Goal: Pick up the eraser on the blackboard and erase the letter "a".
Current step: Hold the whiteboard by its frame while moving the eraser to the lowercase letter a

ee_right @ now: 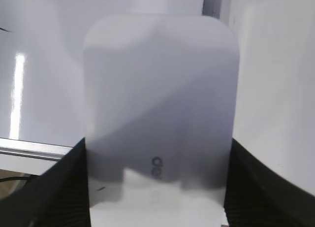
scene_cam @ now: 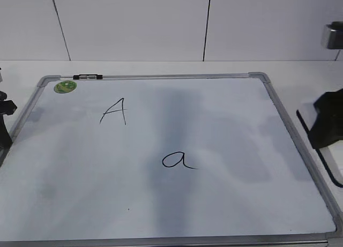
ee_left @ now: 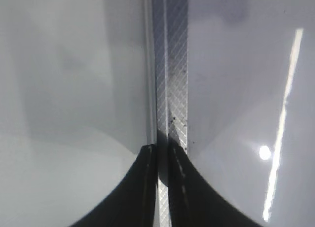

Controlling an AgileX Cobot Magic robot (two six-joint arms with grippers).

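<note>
- Right wrist view: the eraser (ee_right: 160, 113) sits between my right gripper (ee_right: 157, 187) fingers (ee_right: 54, 192), one dark finger on each long side, flush w/ the plastic. I read that as clenched on the eraser, held by its long edges.
- Past the tips, beyond the eraser's far end, I see the blackboard (ee_right: 44, 89) surface and a strip of its metal frame (ee_right: 29, 150) to the left of the pincer.
- Handling, my guess: hard plastic shell, stiff, light, no give under the fingers. Smooth sides, so prob slippery; could twist or slide in the grip once it drags on the board. A hold across the long edges near the middle seems best, flat black face down.
- Exterior view: right gripper (scene_cam: 327, 124) hangs at the board's right rim, well apart from the letter "a" (scene_cam: 179, 160), which is intact near mid-board. The capital "A" (scene_cam: 114, 111) is further off toward the green sticker (scene_cam: 65, 87); must not touch it.
- Left wrist view: left gripper (ee_left: 162, 187) fingers pressed nearly together, clenched on nothing, w/ the frame rail running straight ahead of the tips.
- Can see part of the eraser in the exterior view.
</note>
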